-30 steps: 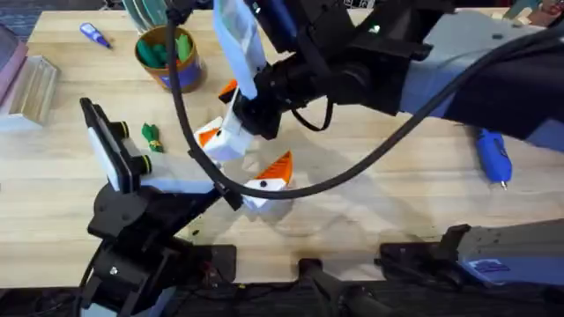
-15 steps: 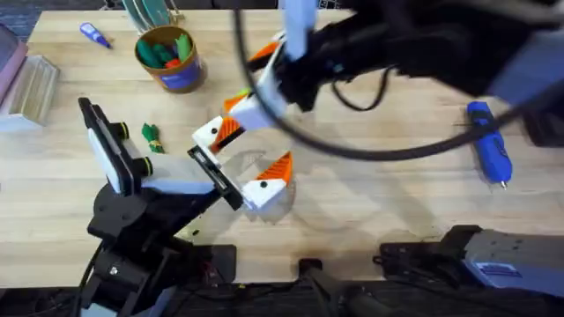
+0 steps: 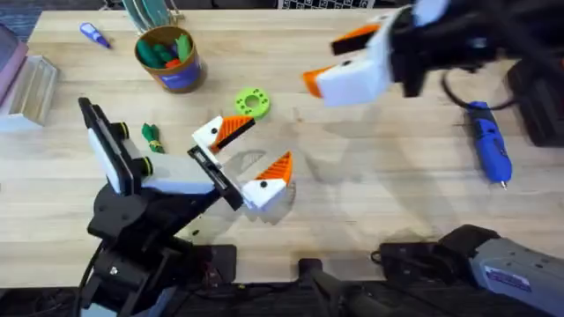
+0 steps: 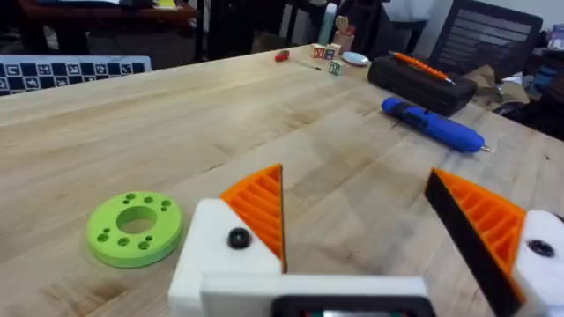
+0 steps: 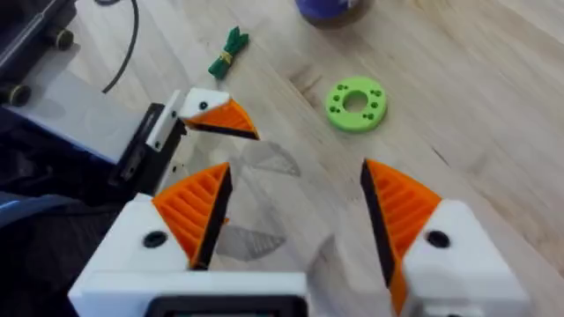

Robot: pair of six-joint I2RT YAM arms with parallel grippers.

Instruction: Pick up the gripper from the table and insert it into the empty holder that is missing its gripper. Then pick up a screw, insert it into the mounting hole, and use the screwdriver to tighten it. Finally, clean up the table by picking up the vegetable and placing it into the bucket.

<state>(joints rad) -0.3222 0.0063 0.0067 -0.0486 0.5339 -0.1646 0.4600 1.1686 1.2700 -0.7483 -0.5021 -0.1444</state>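
Overhead showed the right gripper had swung away toward the screwdriver, jaws open, empty; left gripper open too.

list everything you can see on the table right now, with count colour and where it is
bucket: 1, orange-brown with a blue band, far left, green and red toy pieces inside
vegetable: 1, dark green, left, beside the left arm
disc with holes: 1, lime green, centre, beyond the left gripper
screwdriver: 1, bright blue, right side
small screwdriver: 1, blue-purple, far left corner
black case: 1, with an orange tool on top, beyond the blue screwdriver
table: 1, light wood
left gripper: white mounts, orange tips, open, low at centre
right gripper: white mounts, orange tips, open, raised over the far right-centre
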